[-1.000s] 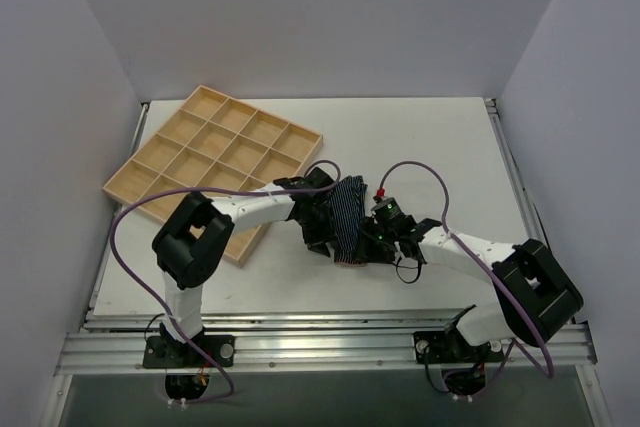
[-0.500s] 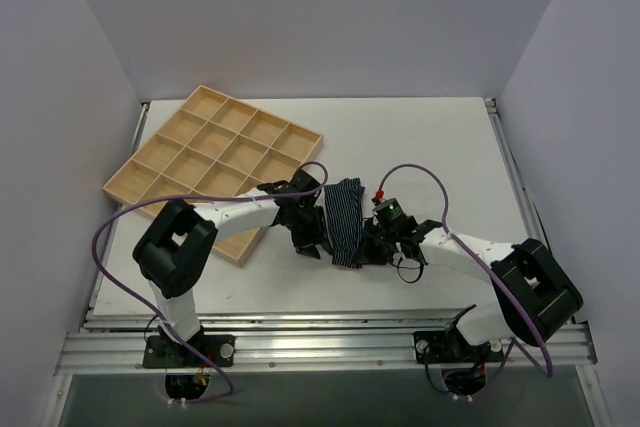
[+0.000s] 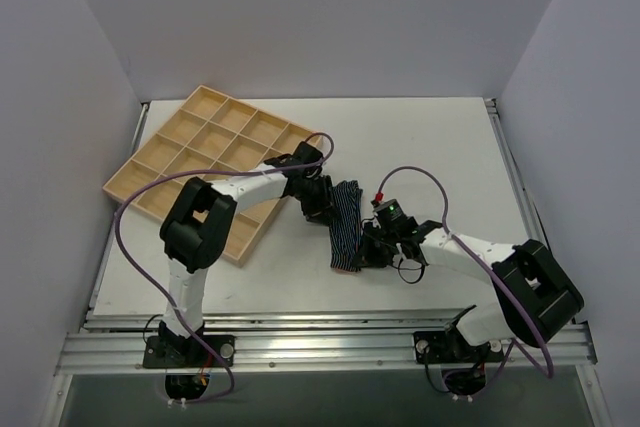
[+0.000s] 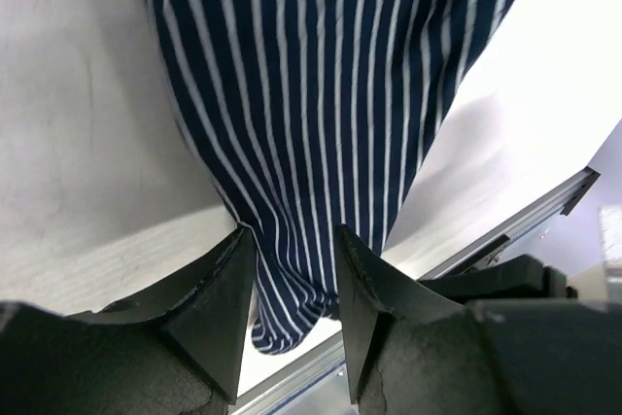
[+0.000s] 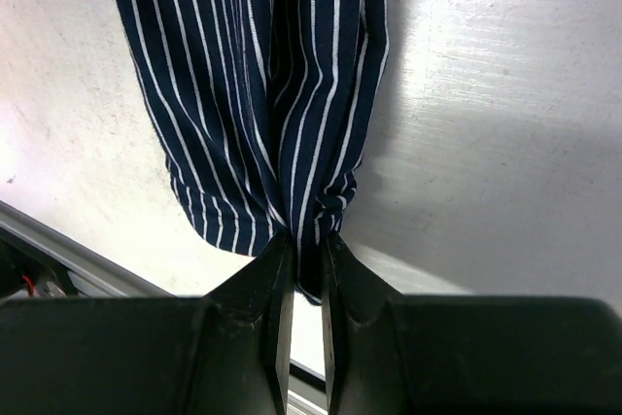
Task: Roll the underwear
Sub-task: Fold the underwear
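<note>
The underwear (image 3: 346, 227) lies on the white table as a narrow strip of navy cloth with thin white stripes, running from far to near. My left gripper (image 3: 325, 207) is at its far left side. In the left wrist view that gripper (image 4: 293, 235) stands open, and the underwear (image 4: 321, 94) passes loosely between its fingers. My right gripper (image 3: 362, 247) sits at the strip's near right end. In the right wrist view its jaws (image 5: 300, 238) are shut on a bunched corner of the underwear (image 5: 253, 75).
A wooden tray (image 3: 262, 108) with several cells lies at the back left, its near corner beside the left arm. Purple cables loop over both arms. The aluminium rail (image 3: 320, 342) runs along the table's near edge.
My right gripper has closed on the cloth's near end. The left gripper has moved toward the far end and opened slightly. The garment is about as long and wide as before.
</note>
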{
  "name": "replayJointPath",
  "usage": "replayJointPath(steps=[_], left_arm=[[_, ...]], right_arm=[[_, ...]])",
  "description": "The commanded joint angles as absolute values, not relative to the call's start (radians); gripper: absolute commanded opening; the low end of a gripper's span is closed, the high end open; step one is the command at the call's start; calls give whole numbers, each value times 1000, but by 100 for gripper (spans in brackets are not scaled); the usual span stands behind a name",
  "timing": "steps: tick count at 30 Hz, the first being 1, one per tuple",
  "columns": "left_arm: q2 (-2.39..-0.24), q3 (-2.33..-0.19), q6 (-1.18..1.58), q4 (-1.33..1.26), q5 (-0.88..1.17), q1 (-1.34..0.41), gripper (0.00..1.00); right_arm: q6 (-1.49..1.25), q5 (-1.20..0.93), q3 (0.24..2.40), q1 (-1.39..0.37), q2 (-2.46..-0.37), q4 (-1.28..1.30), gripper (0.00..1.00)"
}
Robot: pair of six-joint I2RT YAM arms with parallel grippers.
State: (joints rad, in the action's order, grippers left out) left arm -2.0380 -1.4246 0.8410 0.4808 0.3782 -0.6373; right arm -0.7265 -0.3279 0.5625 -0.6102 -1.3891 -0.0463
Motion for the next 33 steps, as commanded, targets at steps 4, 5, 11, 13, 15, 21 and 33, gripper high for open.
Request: replayJointPath(steps=[4,5,11,13,15,21,33], left_arm=[[-2134,-1561,819,474,411,-621,24],[-2158,-1580,818,472,410,-623,20],[-2236,-1748,773,535,411,-615,8],[-2246,-1784,753,586,408,-612,10],[-2229,-1786,735,615,391,-607,22],[-2062,-1591,750,617,354,-598,51],[-1786,-1316,802,589,275,-681,51]], right_arm=[[-765,-360,551,-620,-1344,-5,0],[-770,-360,551,-621,-1342,-5,0],[-790,-334,526,-635,-1336,43,0],[-802,-330,523,-634,-1325,41,0],[-807,-321,537,-630,-1330,44,0],[-831,-305,613,-621,-1385,41,7],[-914,-173,739,-621,-1279,279,52]])
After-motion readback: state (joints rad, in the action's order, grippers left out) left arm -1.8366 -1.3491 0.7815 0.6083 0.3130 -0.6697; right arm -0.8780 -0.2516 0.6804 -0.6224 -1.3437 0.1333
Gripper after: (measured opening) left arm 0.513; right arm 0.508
